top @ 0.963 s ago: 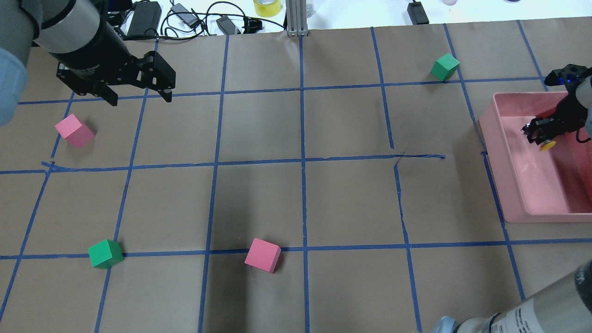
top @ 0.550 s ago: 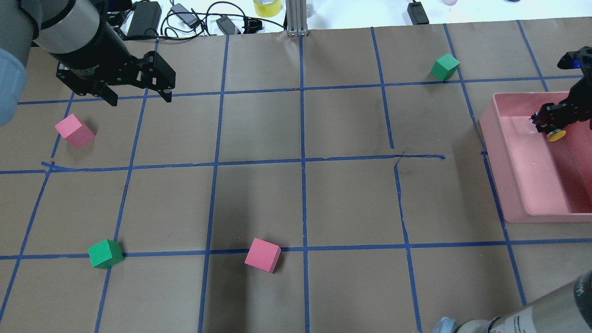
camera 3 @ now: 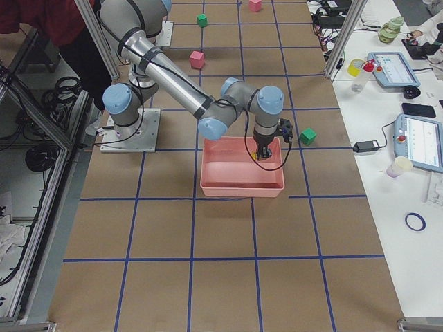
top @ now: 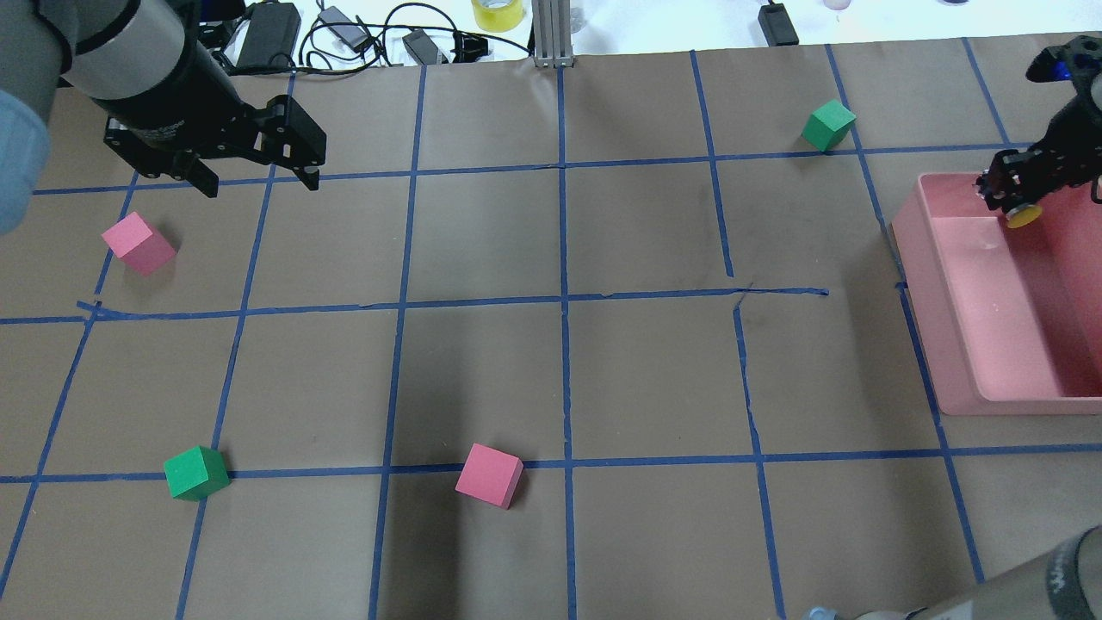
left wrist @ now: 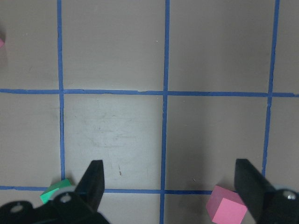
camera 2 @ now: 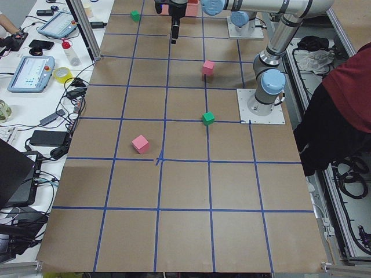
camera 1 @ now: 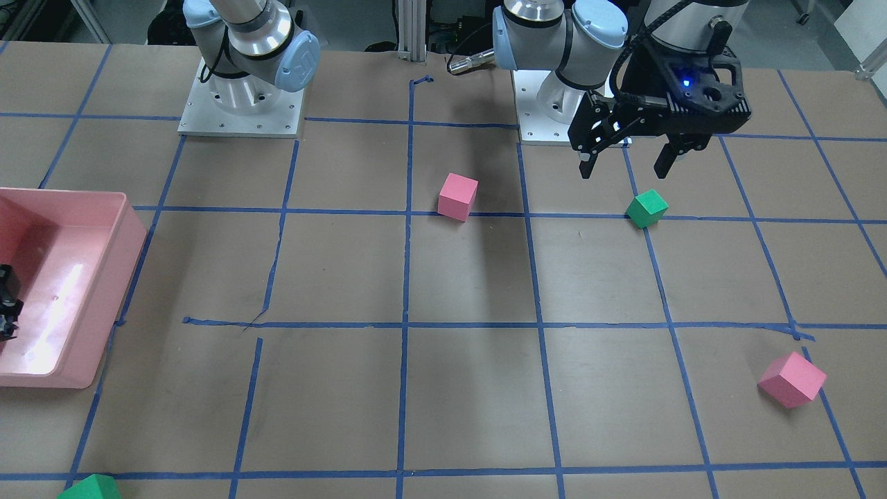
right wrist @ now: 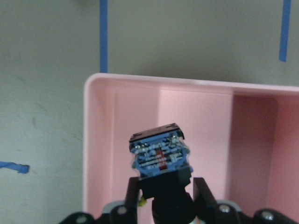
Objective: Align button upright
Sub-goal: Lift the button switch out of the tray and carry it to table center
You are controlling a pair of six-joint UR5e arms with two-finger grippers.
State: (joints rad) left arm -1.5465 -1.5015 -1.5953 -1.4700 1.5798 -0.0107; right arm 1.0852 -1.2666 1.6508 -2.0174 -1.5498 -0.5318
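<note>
My right gripper (top: 1006,188) is shut on the button (top: 1023,213) and holds it in the air over the far end of the pink bin (top: 925,284). The yellow cap shows under the black fingers in the overhead view. In the right wrist view the button's blue-and-black base (right wrist: 160,156) sticks out past the fingers (right wrist: 132,196), and the cap is almost hidden. The same gripper shows at the front-facing view's left edge (camera 1: 5,305). My left gripper (top: 258,182) is open and empty, high over the table's far left, and also shows in the front-facing view (camera 1: 624,170).
A pink cube (top: 138,244) lies just below the left gripper. A green cube (top: 196,473) and a pink cube (top: 489,475) lie near the front. Another green cube (top: 828,124) lies far right, next to the bin. Cables and chargers lie beyond the far edge.
My right gripper has risen and moved toward the bin's far end, carrying the button with it. The left arm has not moved.
</note>
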